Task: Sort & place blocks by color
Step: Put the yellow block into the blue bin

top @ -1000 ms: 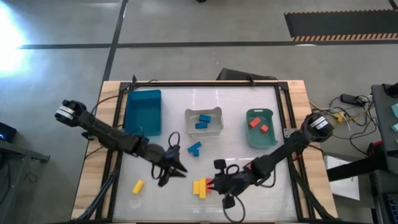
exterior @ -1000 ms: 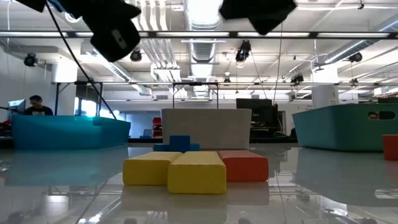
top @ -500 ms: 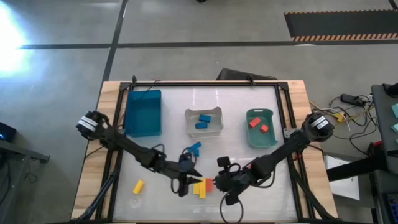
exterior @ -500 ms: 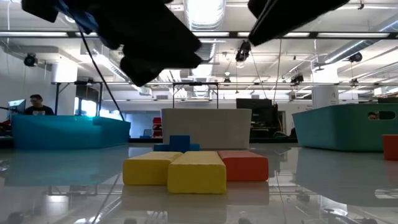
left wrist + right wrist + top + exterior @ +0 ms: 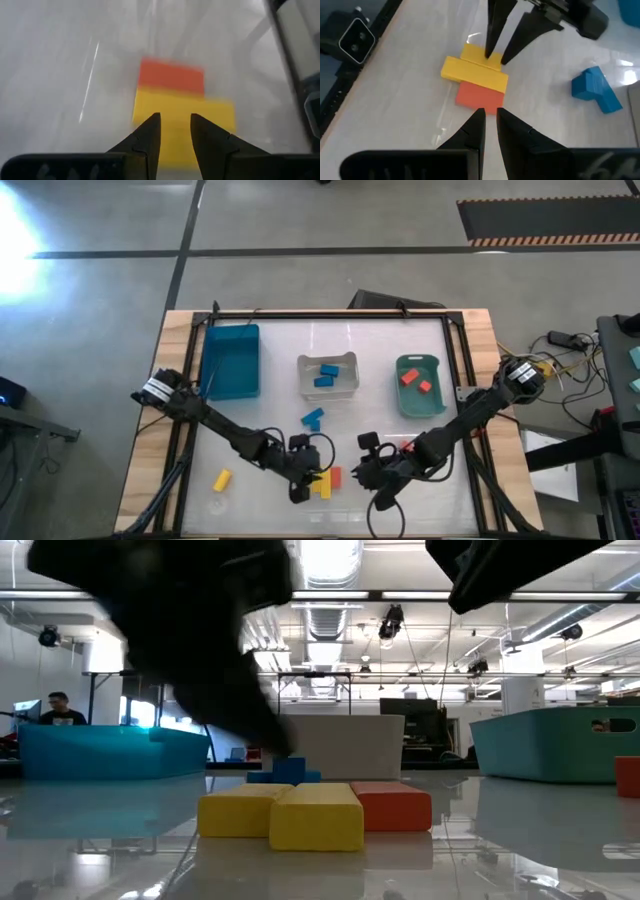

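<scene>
Two yellow bars [image 5: 320, 485] and a red block [image 5: 335, 476] lie flat, side by side, near the table's near edge; the low view shows the yellow bars [image 5: 300, 812] and the red block [image 5: 395, 805] up close. My left gripper [image 5: 308, 480] is open and hovers over the yellow bars [image 5: 180, 115], its tips either side of one bar's end [image 5: 492, 62]. My right gripper [image 5: 362, 471] is open by a narrow gap [image 5: 489, 112], just right of the red block [image 5: 477, 97], apart from it. A lone yellow block [image 5: 221, 479] and blue blocks [image 5: 312, 418] rest on the table.
A blue bin [image 5: 231, 360] stands far left. In the middle is a clear bin [image 5: 302, 385] holding blue blocks, and to the right a green bin [image 5: 400, 402] holding red blocks. The two arms face each other closely over the cluster. Bare table lies around the lone yellow block.
My left gripper has swept right and toward the near edge, past the blue blocks, and come down over the yellow bars. My right gripper has drawn back a little to the right, away from the red block. The blocks have stayed in place.
</scene>
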